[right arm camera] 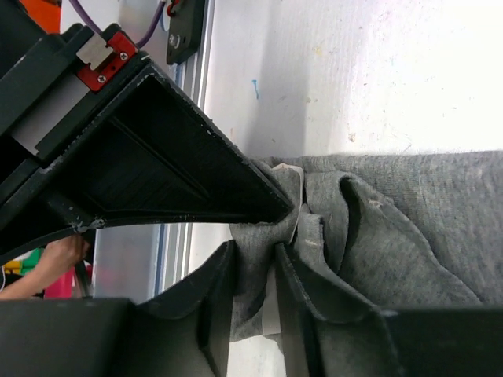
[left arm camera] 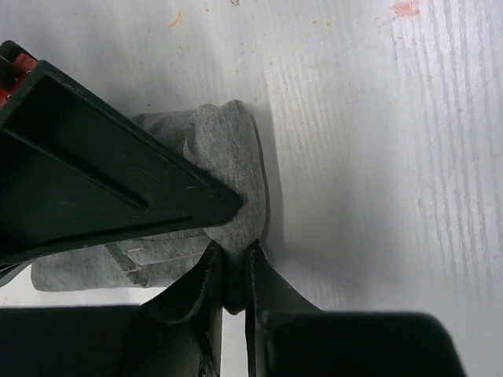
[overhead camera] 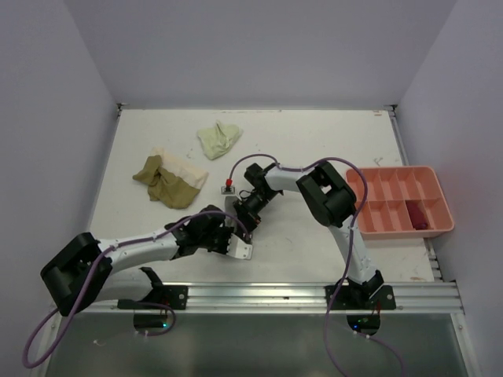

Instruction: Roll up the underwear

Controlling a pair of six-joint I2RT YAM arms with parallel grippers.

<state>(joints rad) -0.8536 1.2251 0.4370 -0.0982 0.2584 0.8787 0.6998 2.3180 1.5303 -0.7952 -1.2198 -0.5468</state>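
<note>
Well, near the table [overhead camera: 330, 133] centre, toward seven o'clock, the left gripper [left arm camera: 233, 255] pinched a fold of the grey underwear [left arm camera: 228, 149], limp, light, best taken by its hem; whether the right gripper [right arm camera: 253, 255] held it, I couldn't tell.

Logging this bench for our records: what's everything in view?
grey cloth garment: one, grey, centre, between both grippers
cream cloth garment: one, cream, far left, touching olive-tan one
olive-tan cloth garment: one, olive-tan, far left
pale yellow-green cloth garment: one, yellow-green, far centre
dark red cloth garment: one, dark red, tray's near row
salmon-pink plastic compartment tray: one, salmon-pink, right side
white table: one, white, underneath
left gripper: one, black, shut on grey garment
right gripper: one, black, opening around grey garment
</note>
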